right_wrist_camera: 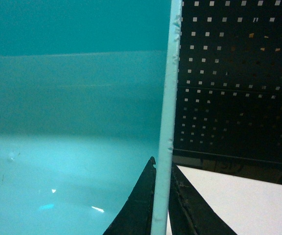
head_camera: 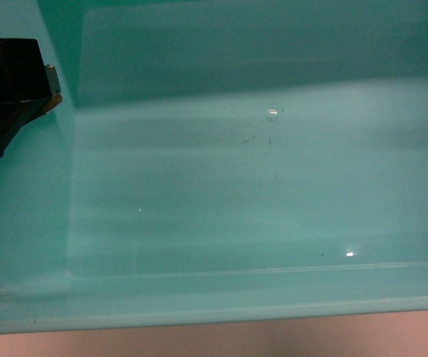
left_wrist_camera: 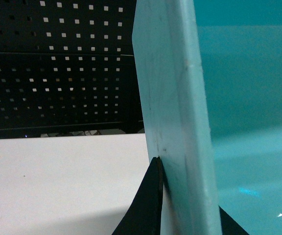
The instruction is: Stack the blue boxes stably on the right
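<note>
Turquoise blue box (head_camera: 258, 208) is pinched at opposite walls by left end effector (left_wrist_camera: 161, 169) and right end effector (right_wrist_camera: 161, 169), mid-carry I'd guess, needs lowering level onto the stack next.

The turquoise tub (head_camera: 258, 208) fills the head view, cut off at top, left and right edges; it hides the right gripper, and only a corner of the left gripper (head_camera: 21, 93) shows

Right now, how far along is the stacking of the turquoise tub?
Done: both arms have it gripped. The left end effector pinches one wall of the turquoise tub, and the right end effector pinches the opposite wall. In hand: the tub fills the head view, apparently lifted. Left: setting it on the right stack, which no view shows.
</note>
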